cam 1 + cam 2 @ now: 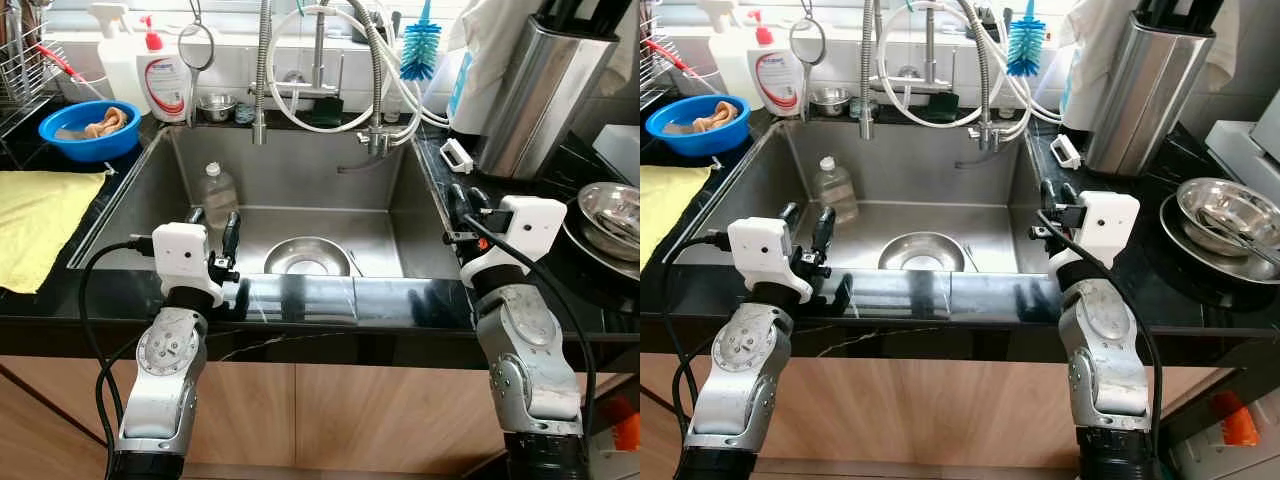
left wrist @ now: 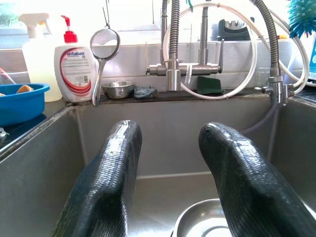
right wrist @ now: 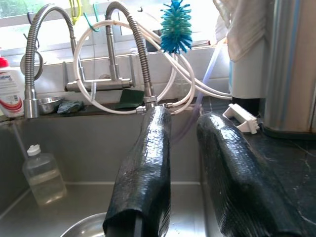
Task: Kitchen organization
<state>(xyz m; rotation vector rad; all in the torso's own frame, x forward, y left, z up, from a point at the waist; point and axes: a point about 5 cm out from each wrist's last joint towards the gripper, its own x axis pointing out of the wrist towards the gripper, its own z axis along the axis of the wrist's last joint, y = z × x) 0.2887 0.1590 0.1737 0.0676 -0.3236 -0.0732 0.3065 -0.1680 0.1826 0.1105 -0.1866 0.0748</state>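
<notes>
Both grippers, left (image 1: 212,232) and right (image 1: 1057,197), seemingly parted and empty, flank the steel bowl (image 1: 307,257).

You have a black counter (image 1: 420,300) around a steel sink (image 1: 300,180). On its left lie a yellow cloth (image 1: 40,220) and a blue bowl (image 1: 88,128). On its right stand a steel canister (image 1: 540,90) and a steel bowl (image 1: 610,212). In the sink sit a bottle (image 1: 216,193) and a small bowl (image 1: 306,258).

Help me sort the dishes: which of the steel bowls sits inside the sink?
The steel bowl on the sink floor, upright near the front wall. The small steel bowl sits on the back ledge; the large steel bowl sits on the right counter.
</notes>
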